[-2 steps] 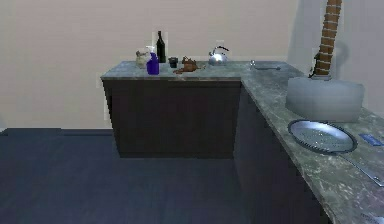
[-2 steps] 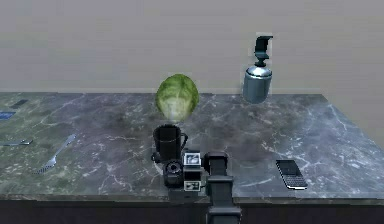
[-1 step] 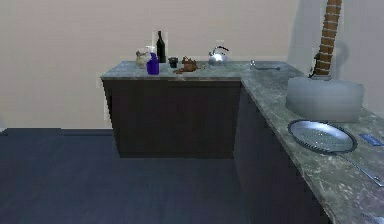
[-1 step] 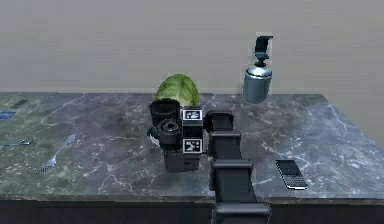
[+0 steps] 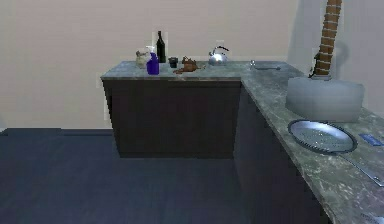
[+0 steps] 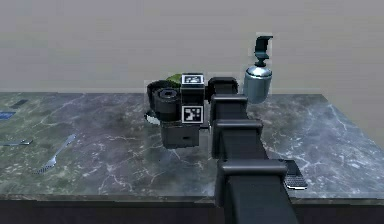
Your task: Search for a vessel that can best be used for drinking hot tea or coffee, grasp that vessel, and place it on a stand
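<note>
Though I cannot tell whether the tool (image 6: 156, 102) holds anything, a cup is likely stiff, breakable, best taken by its rim.

The forward view looks ahead and slightly down across dark floor (image 5: 60, 170) to a corner worktop (image 5: 265, 95). The far run, with a kettle (image 5: 218, 55), sits well away, and the near run passes down the view's right. The arm side view looks sideways, close over what seems the same marbled worktop (image 6: 100, 130), toward a plain wall (image 6: 100, 40). The arm (image 6: 245, 165) and claw (image 6: 155, 108) are in the foreground.
</note>
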